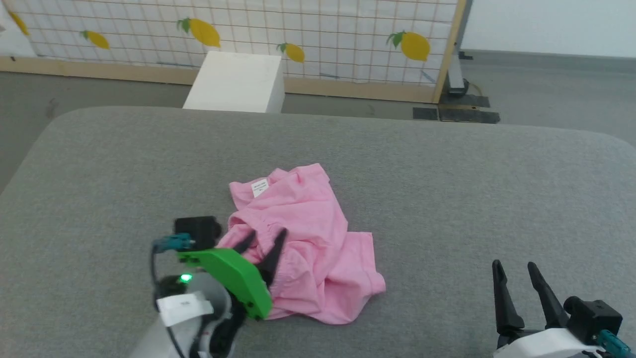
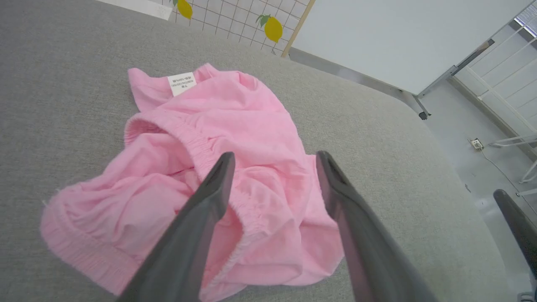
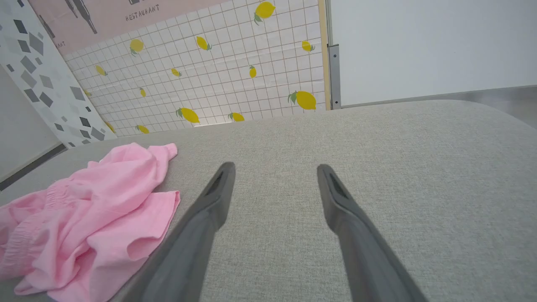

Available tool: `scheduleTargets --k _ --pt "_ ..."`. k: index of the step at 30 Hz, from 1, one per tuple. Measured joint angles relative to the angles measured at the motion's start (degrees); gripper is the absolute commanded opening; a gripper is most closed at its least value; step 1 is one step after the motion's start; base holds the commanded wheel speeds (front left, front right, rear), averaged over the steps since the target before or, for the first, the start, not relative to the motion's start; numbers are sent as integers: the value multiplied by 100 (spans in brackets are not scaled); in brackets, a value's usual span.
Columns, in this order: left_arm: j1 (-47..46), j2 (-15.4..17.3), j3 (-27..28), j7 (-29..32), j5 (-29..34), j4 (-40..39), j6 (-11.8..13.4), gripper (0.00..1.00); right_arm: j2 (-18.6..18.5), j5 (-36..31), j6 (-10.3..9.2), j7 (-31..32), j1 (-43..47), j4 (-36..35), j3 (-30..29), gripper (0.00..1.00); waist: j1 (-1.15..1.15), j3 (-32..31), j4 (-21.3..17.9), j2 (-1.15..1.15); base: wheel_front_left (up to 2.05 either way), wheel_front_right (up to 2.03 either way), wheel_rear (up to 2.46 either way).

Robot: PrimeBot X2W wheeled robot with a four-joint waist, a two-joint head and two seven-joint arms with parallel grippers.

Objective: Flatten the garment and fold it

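The garment (image 1: 308, 233), light pink knit shorts, lies crumpled in a heap near the middle of the grey padded surface (image 1: 447, 189). Its small white label (image 1: 260, 187) faces up at the far left end, and the gathered waistband (image 2: 197, 140) curls across the heap. My left gripper (image 1: 264, 237) hovers open over the garment's near left part, its fingers straddling the waistband folds (image 2: 251, 197). My right gripper (image 1: 514, 268) stands open at the lower right, well apart from the cloth, with nothing between its fingers. The right wrist view shows the garment (image 3: 92, 218) off to its left.
A white box (image 1: 236, 82) stands on the floor behind the surface, before a lemon-patterned grid panel (image 1: 298, 35) in a wooden frame. The surface's rounded edges fall away at the far left and right. Bare grey fabric stretches right of the garment.
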Motion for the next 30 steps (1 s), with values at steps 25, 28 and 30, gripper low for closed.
scheduleTargets --k 25,28,30 --pt "1175 334 1285 -2641 1249 -348 831 100 7 -1227 0 4815 -2381 1537 2819 100 0 559 723 0 0 0 0" --pt "1174 283 1335 -2642 1287 -305 762 100 8 -1127 0 4729 -2532 1764 2906 33 0 618 802 0 0 0 0" --pt "1174 245 1374 -2647 1305 -283 732 100 9 -984 0 4533 -2626 1855 2924 0 0 647 830 0 0 0 0"
